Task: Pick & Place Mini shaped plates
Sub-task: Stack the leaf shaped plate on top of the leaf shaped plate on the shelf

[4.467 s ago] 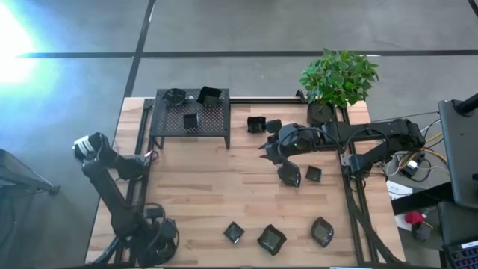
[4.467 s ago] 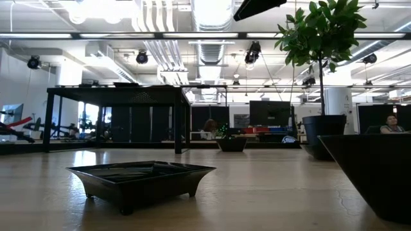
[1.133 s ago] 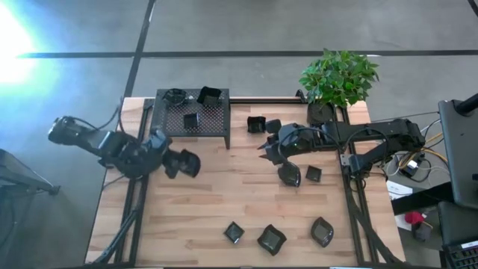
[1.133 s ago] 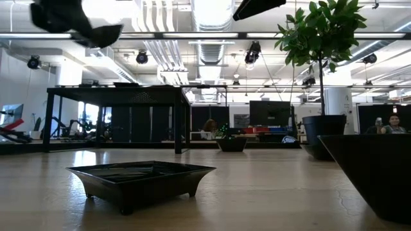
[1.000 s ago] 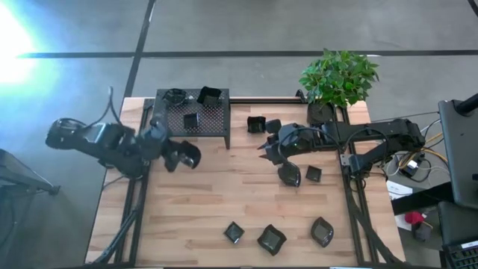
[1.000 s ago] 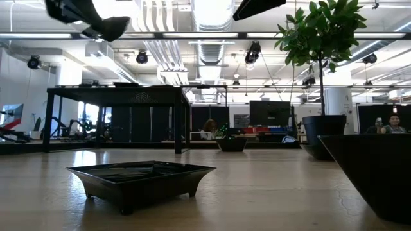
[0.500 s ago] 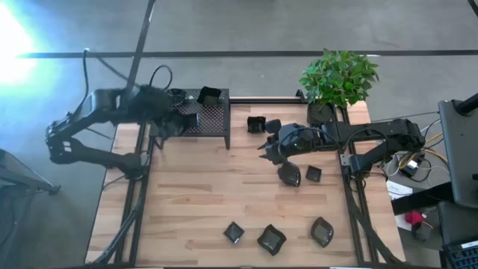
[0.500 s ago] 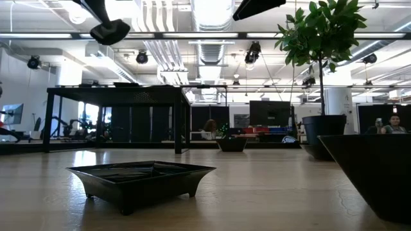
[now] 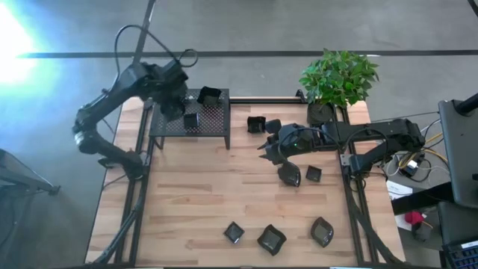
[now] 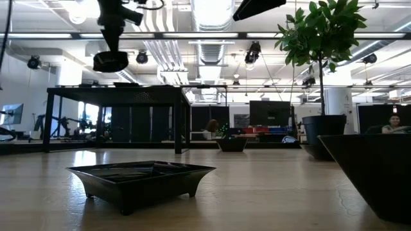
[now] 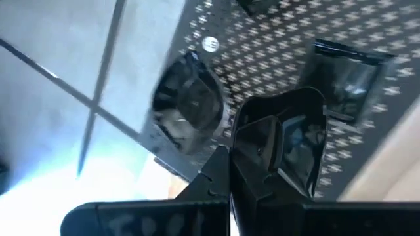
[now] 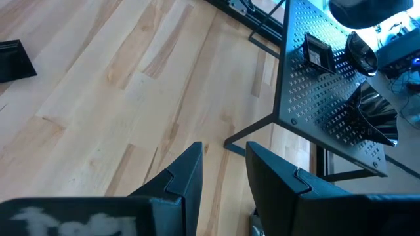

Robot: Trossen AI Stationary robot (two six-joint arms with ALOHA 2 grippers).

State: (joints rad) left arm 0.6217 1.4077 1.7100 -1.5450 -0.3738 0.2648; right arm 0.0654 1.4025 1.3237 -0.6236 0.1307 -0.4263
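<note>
My left gripper (image 9: 175, 106) hangs over the black perforated stand (image 9: 216, 123) at the table's far left, shut on a small glossy black mini plate (image 11: 298, 141). In the low view this plate (image 10: 110, 61) hangs above the stand top. On the stand rest a round plate (image 11: 189, 105), a square one (image 11: 348, 75) and a bigger one (image 9: 210, 95). My right gripper (image 12: 223, 174) stands open above the table's middle right, with nothing between its fingers. Several more plates lie on the wood, among them one (image 9: 290, 175) below the right gripper. My left gripper pinches the mini plate by one side wall (image 11: 244, 134): one finger (image 11: 261, 145) shows inside the dish, the other outside it. The fingers come steeply from above. The plate hangs below them, roughly level and clear of the stand.
A potted plant (image 9: 337, 78) stands at the far right. Two plates (image 9: 256, 124) lie just right of the stand, and three (image 9: 271, 239) sit near the front edge. Bare wood (image 9: 194, 187) lies between the stand and the front row.
My left gripper has swung from above the table's left side toward the far edge, rising a good way and rolling, and now hangs over the stand. It has shut on the mini plate and carried it along. The right arm has kept still.
</note>
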